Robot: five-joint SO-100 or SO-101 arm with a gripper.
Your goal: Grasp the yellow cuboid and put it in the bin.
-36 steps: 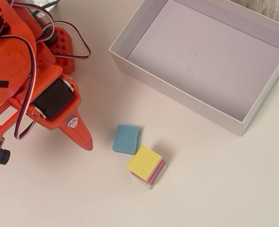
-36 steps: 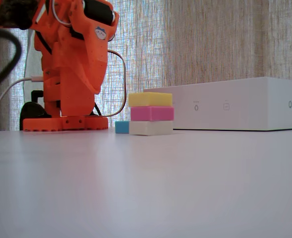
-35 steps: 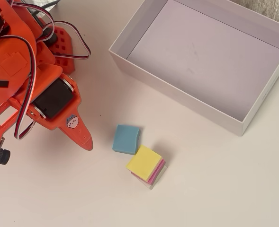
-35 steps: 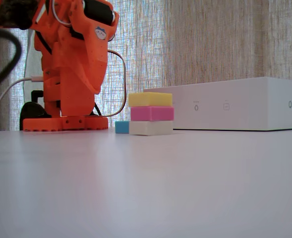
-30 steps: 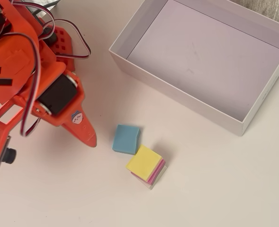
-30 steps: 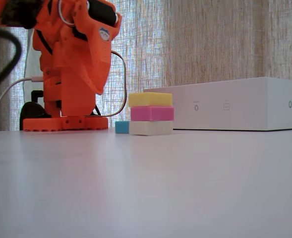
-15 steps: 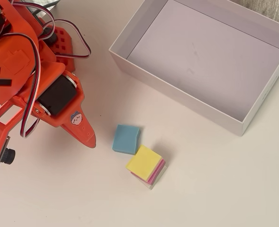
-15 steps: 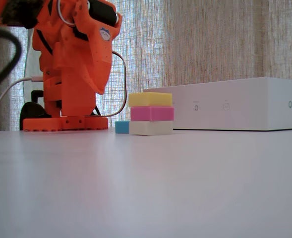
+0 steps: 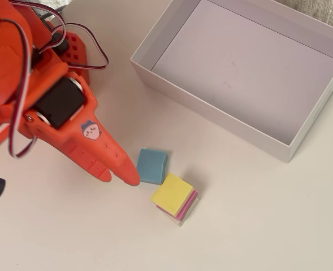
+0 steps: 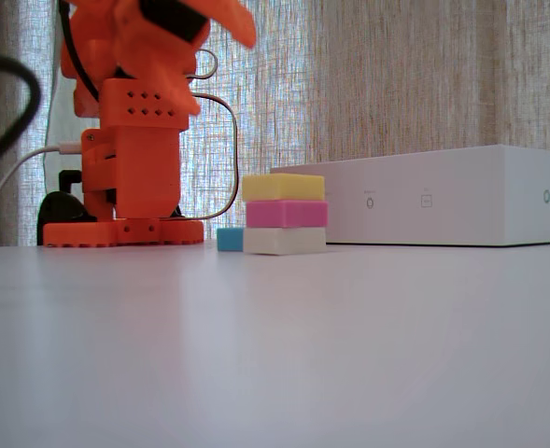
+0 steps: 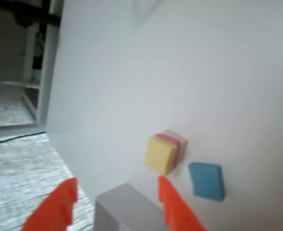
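Note:
The yellow cuboid (image 9: 172, 193) lies on top of a small stack, over a pink block (image 10: 286, 214) and a white block (image 10: 284, 241). In the fixed view the yellow cuboid (image 10: 283, 187) is the top layer. The bin (image 9: 211, 116) is a wide shallow white box up and right of the stack, with nothing in it. My orange gripper (image 9: 128, 176) points down-right, its tip beside the blue block and left of the stack. In the wrist view the gripper (image 11: 116, 183) is open and holds nothing, and the yellow cuboid (image 11: 160, 154) lies just beyond its fingers.
A blue block (image 9: 152, 166) lies flat on the table between my gripper tip and the stack, touching neither visibly. The arm's base and cables (image 10: 120, 229) stand at the left. A pale grey box-like corner (image 11: 124, 207) shows low between the fingers in the wrist view.
In the fixed view the arm's upper part has swung up and to the right, and the gripper tip now shows at the top. The stack, the blue block and the bin have not moved.

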